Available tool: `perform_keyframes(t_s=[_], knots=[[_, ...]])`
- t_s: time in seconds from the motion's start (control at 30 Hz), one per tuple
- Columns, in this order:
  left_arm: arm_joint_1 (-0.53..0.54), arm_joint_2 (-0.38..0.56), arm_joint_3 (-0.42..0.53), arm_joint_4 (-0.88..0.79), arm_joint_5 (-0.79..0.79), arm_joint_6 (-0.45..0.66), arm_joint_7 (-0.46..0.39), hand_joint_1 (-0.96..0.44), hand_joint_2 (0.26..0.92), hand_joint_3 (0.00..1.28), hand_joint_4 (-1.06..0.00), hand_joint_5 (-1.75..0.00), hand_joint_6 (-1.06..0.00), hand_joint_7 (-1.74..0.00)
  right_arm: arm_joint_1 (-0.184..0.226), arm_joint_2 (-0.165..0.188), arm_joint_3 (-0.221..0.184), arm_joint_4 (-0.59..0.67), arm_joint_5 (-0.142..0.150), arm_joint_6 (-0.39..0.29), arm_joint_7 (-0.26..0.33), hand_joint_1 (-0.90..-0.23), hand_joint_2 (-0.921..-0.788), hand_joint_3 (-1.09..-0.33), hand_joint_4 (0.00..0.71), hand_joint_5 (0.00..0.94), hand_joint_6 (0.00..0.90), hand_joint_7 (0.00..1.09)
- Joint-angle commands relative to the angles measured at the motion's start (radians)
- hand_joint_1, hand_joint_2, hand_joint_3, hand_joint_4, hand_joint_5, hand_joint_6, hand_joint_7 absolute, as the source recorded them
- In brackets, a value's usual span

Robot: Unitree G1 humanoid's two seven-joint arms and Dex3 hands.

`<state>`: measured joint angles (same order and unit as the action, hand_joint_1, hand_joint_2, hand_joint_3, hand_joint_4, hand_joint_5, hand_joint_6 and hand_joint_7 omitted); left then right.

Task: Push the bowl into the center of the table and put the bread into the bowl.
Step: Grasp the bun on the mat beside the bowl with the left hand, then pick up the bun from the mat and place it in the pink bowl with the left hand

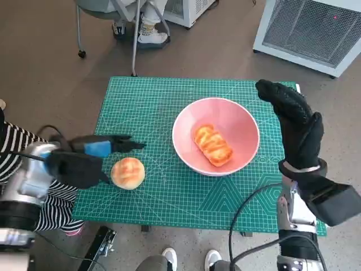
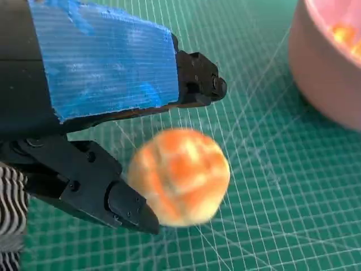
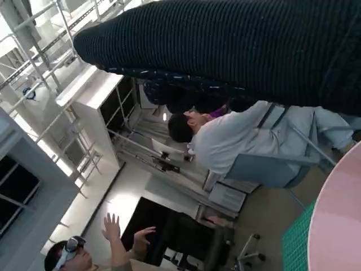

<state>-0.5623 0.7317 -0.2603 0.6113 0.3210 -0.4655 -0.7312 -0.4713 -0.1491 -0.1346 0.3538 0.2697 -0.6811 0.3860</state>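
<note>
A pink bowl stands right of the middle of the green cutting mat, with an oblong glazed bread lying in it. A round bread roll lies on the mat near the front left. My left hand is low beside it; in the left wrist view the roll sits between the thumb and the outstretched fingers of the left hand, with a gap on the finger side. My right hand is raised flat at the bowl's right side, holding nothing. The glove, the bowl's rim and the room beyond show in the right wrist view.
A chair and a person's feet are beyond the table's far edge. A white grilled cabinet stands at the far right. Someone in striped clothing sits close on the left. Shoes show at the near edge.
</note>
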Motion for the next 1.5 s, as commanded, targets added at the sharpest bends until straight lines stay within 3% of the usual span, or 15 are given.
perform_keyframes(t_s=[0.03, 0.3, 0.6, 0.8, 0.93, 0.97, 1.0, 1.07, 1.2, 1.5], knots=[[-0.026, -0.042, -0.041, 0.090, 0.066, -0.044, 0.075, -0.14, 0.750, 0.00, -0.09, -0.02, -0.24, -0.04, 0.019, -0.008, -0.002, 0.004, -0.001, 0.004, 0.010, -0.720, -0.921, -0.728, 0.156, 0.000, 0.075, 0.42], [-0.047, -0.080, -0.100, 0.148, 0.173, -0.017, 0.174, -0.09, 0.755, 0.01, -0.21, -0.06, -0.30, -0.06, 0.030, -0.013, -0.003, -0.009, -0.005, 0.008, 0.005, -0.720, -0.921, -0.729, 0.155, 0.000, 0.074, 0.42], [-0.045, -0.094, -0.143, 0.158, 0.242, 0.039, 0.241, -0.06, 0.782, 0.02, -0.49, -0.12, -0.55, -0.18, 0.049, -0.014, -0.004, -0.036, -0.015, 0.015, -0.006, -0.719, -0.921, -0.732, 0.154, 0.000, 0.074, 0.42], [-0.033, -0.082, -0.155, 0.127, 0.265, 0.055, 0.267, -0.04, 0.804, 0.05, -0.71, -0.19, -0.54, -0.58, 0.052, -0.015, -0.005, -0.040, -0.016, 0.021, -0.009, -0.716, -0.921, -0.738, 0.154, 0.000, 0.074, 0.42], [-0.024, -0.069, -0.153, 0.090, 0.267, 0.064, 0.271, -0.04, 0.806, 0.09, -0.72, -0.38, -0.53, -0.74, 0.051, -0.014, -0.005, -0.041, -0.018, 0.025, -0.012, -0.716, -0.921, -0.739, 0.154, 0.000, 0.074, 0.42], [-0.021, -0.063, -0.148, 0.077, 0.264, 0.061, 0.271, -0.15, 0.848, 0.10, -0.70, -0.52, -0.56, -0.94, 0.052, -0.013, -0.004, -0.042, -0.020, 0.026, -0.014, -0.716, -0.921, -0.739, 0.154, 0.000, 0.074, 0.42], [-0.018, -0.060, -0.145, 0.068, 0.262, 0.059, 0.271, -0.10, 0.874, 0.10, -0.71, -0.75, -0.55, -1.05, 0.052, -0.013, -0.004, -0.043, -0.021, 0.026, -0.015, -0.716, -0.921, -0.739, 0.154, 0.000, 0.074, 0.42], [-0.012, -0.049, -0.134, 0.044, 0.250, 0.046, 0.272, -0.04, 0.901, 0.10, -0.70, -1.00, -0.54, -1.16, 0.050, -0.011, -0.003, -0.040, -0.023, 0.027, -0.018, -0.716, -0.921, -0.740, 0.154, 0.000, 0.073, 0.42], [-0.003, -0.035, -0.112, 0.011, 0.222, 0.025, 0.268, -0.01, 0.916, 0.09, -0.71, -1.14, -0.55, -1.19, 0.046, -0.010, -0.002, -0.034, -0.023, 0.027, -0.019, -0.716, -0.921, -0.740, 0.154, 0.000, 0.073, 0.42], [0.003, -0.009, -0.014, -0.091, 0.090, -0.028, 0.241, 0.00, 0.920, 0.07, -0.74, -1.15, -0.57, -1.18, 0.039, -0.010, 0.000, -0.024, -0.022, 0.032, -0.018, -0.715, -0.921, -0.741, 0.154, 0.000, 0.072, 0.42]])
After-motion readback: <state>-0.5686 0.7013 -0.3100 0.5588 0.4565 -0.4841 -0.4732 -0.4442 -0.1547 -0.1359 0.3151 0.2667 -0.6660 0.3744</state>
